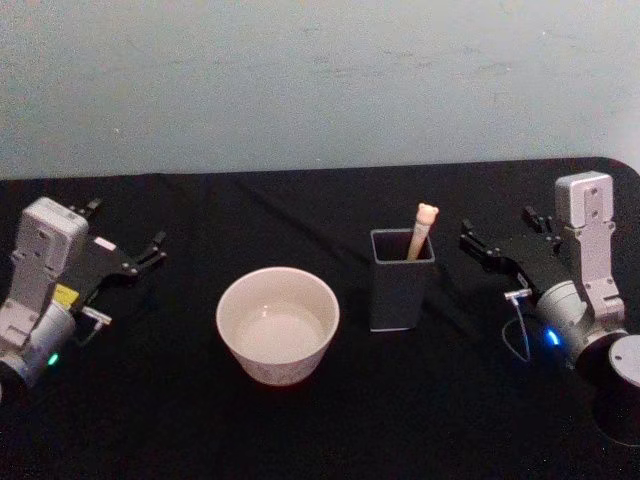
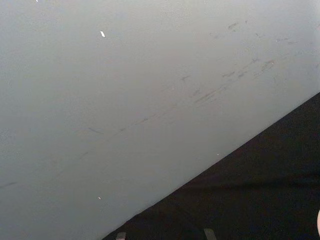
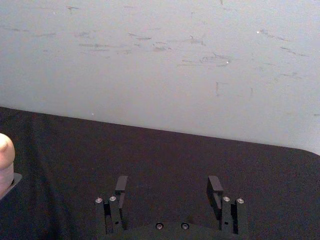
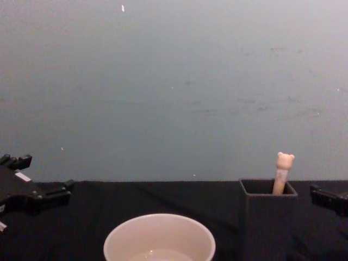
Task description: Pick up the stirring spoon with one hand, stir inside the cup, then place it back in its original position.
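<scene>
**Both grippers apart from the spoon: risks before the first grasp**

Fingers [image 3: 216,186] of the right gripper [image 1: 478,243] are seen spread wide in the right wrist view, with nothing between them. For the left gripper [image 1: 148,250], which is parked at the left side of the table [image 1: 160,420], it can be told from the head view that the fingers are apart.

The stirring spoon [image 1: 421,230] is standing in the dark grey holder [image 1: 402,290], leaning to its back right corner. Only the beige handle with the small bear head [image 4: 285,160] is seen above the rim. The cup [image 1: 278,322] is placed just beside the holder, toward the robot's left, and its inside looks empty or nearly so.

Nothing of the task is judged to be done yet. The right gripper is the nearer one, so the grasp is probably expected from it.

Several things could go wrong. The handle is thin and tilted, so it may be missed or pushed aside if the fingers are closed off its centre. The holder is tall and narrow, and it could be tipped or dragged if its wall is touched by a finger, or if the spoon is lifted at an angle and catches the rim. The cup could be knocked during the transfer, because it is so close. Returning the spoon needs a precise aim into the small opening.
</scene>
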Motion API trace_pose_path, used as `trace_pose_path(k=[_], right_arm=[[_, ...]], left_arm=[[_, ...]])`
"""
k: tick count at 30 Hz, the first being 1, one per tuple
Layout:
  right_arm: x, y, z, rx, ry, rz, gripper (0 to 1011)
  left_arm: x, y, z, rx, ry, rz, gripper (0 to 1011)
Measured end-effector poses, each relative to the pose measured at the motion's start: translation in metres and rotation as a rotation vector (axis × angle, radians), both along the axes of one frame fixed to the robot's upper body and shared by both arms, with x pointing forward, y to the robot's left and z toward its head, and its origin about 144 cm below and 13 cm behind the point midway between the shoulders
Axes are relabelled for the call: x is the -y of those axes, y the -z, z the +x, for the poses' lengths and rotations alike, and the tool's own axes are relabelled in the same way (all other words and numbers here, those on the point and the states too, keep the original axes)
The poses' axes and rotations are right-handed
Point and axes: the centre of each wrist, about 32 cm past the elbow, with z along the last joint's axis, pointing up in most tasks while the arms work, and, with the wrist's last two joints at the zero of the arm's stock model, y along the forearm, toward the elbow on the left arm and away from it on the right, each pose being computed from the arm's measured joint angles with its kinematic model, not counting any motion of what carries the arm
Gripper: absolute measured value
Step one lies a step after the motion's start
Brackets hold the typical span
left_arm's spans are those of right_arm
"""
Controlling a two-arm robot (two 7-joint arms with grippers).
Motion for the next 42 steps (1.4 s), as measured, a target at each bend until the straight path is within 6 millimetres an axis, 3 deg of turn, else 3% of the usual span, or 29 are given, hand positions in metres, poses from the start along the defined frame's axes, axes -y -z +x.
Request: trace_pose_path(k=[42], right_arm=[[0.0,0.0,0.0,0.0,0.0,0.0,1000]], left_arm=[[0.0,0.0,0.0,0.0,0.0,0.0,1001]])
